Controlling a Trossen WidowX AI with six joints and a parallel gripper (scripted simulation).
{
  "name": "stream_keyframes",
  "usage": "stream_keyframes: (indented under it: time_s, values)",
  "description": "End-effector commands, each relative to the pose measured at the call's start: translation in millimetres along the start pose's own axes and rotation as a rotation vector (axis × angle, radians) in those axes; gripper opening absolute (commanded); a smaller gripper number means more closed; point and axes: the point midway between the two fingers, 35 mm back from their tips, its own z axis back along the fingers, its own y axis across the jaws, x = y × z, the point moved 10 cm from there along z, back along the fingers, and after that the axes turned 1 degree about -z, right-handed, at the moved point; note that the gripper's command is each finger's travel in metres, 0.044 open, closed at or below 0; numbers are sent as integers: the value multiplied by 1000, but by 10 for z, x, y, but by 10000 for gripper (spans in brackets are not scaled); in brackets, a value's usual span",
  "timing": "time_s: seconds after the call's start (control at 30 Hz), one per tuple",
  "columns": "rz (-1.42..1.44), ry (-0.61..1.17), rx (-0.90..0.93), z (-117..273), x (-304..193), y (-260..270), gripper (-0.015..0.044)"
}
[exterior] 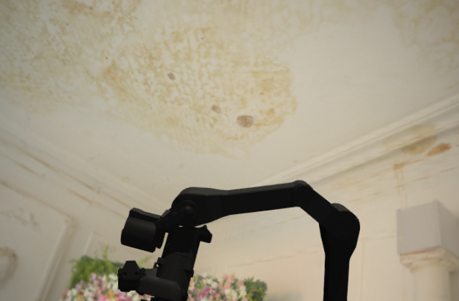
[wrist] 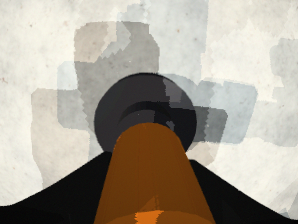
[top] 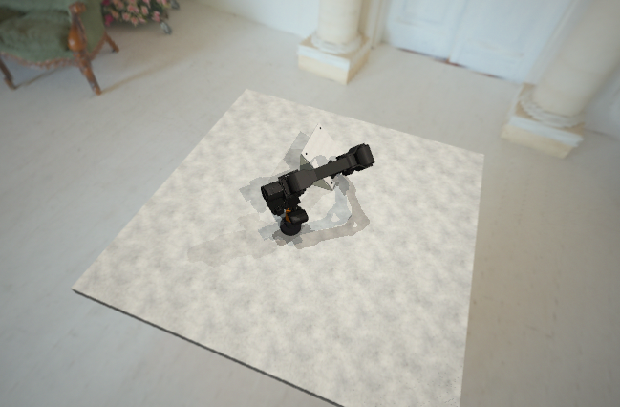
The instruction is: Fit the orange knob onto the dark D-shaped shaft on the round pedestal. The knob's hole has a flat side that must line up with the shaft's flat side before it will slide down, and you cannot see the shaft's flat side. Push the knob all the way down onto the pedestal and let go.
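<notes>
Gripper (top: 289, 215) (wrist: 148, 163) is clamping the orange knob (top: 287, 218) (wrist: 150, 172) btwn its fingers, w/ the knob sitting over the round dark pedestal (top: 290, 227) (wrist: 145, 87). Pedestal's standing on the pale surface (top: 349, 292) (wrist: 30, 50). Shaft's hidden; can't tell seating depth.

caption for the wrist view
Gripper shut on the orange knob above the round pedestal

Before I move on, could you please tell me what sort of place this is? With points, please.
It looks like an elegant but ageing room, perhaps a hall or salon in an old house: pale columns (top: 338, 21) (exterior: 428, 283), an upholstered armchair with carved wooden legs (top: 28, 35), and a stained ceiling (exterior: 201, 71) edged with moulding.
</notes>
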Motion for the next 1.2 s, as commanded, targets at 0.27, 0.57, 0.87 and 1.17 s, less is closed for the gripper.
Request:
stream_keyframes:
  time_s: [0.27,0.57,0.87,1.17]
  values:
    - [-18,-2,-1,-16,-6,10,0]
    - [-18,-2,-1,9,-14,1,0]
    - [-186,-2,0,22,-4,1,0]
    - [-228,-2,0,-15,-7,-1,0]
